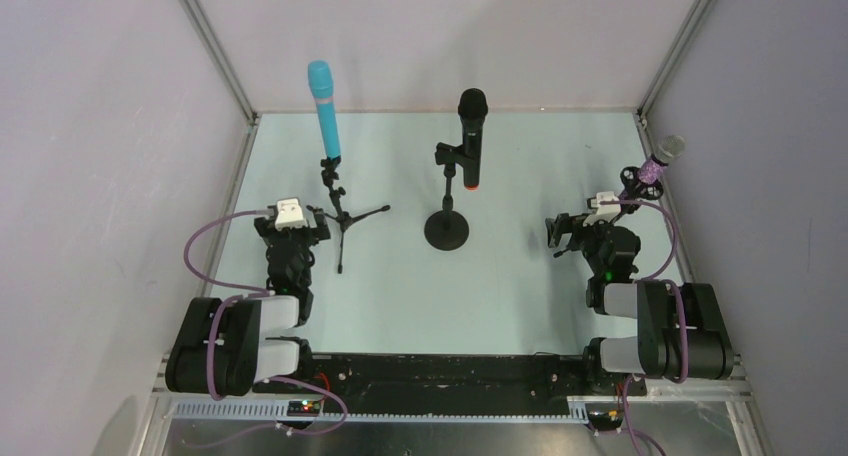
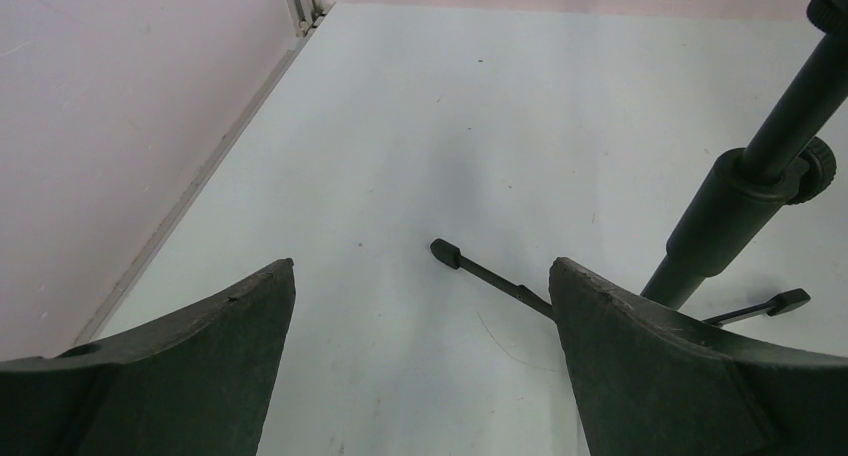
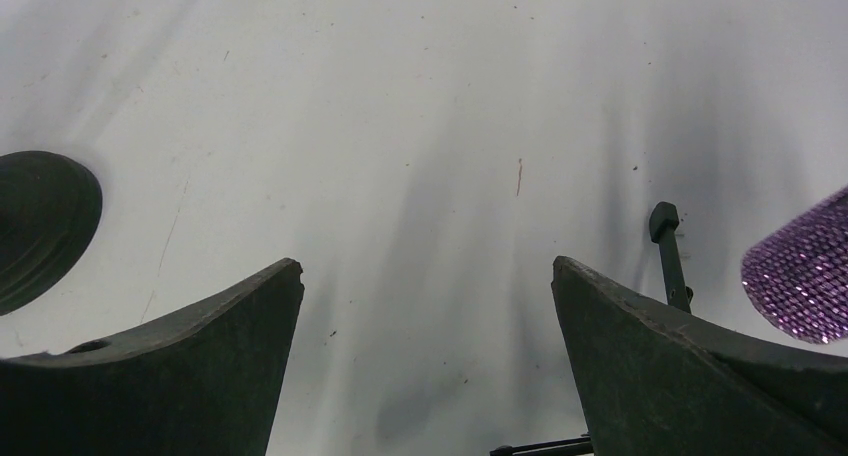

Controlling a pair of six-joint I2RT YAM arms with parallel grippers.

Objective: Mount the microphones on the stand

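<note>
Pale table, grey walls: all three mics look mounted already.
Cyan mic at 11 o'clock, black mic at 12, purple mic at 2. My left gripper and right gripper gape empty, so I'd only check seating.

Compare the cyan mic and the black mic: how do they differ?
The cyan mic is one colour throughout; the black mic has an orange lower end. The cyan mic sits on a tripod stand; the black mic on a round-base stand. In the top view the cyan mic slants left; the black mic runs straight. Both are clipped in, heads up.
</note>
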